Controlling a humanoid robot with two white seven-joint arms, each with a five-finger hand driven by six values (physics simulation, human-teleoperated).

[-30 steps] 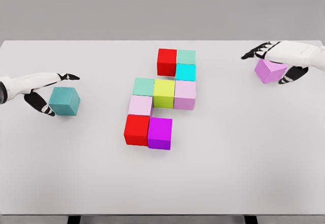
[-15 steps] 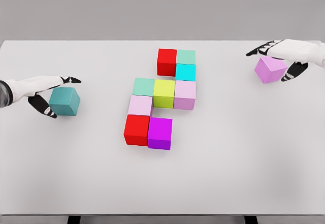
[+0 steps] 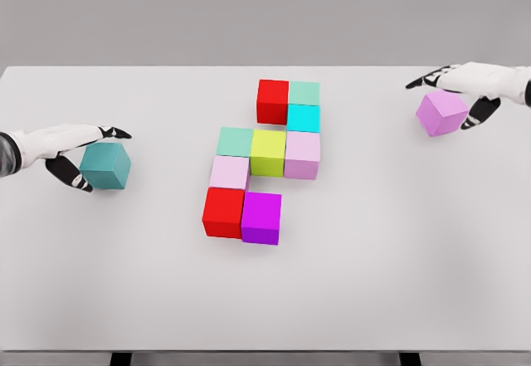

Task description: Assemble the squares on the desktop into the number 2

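Several coloured cubes form a stepped figure mid-table: a red cube and a mint cube on top, a cyan cube below, then a middle row of mint, yellow-green cube and pale pink. Lower down sit a pale pink cube, a red cube and a magenta cube. A teal cube rests at the left; my left hand straddles it loosely, open. A violet cube rests at the far right, with my right hand open over it.
The white table stretches across the whole view, with its front edge along the bottom and a grey wall behind its far edge.
The right hand has drawn back a little toward its own side; the left has stayed about where it was. The teal and violet cubes have stayed where they were.
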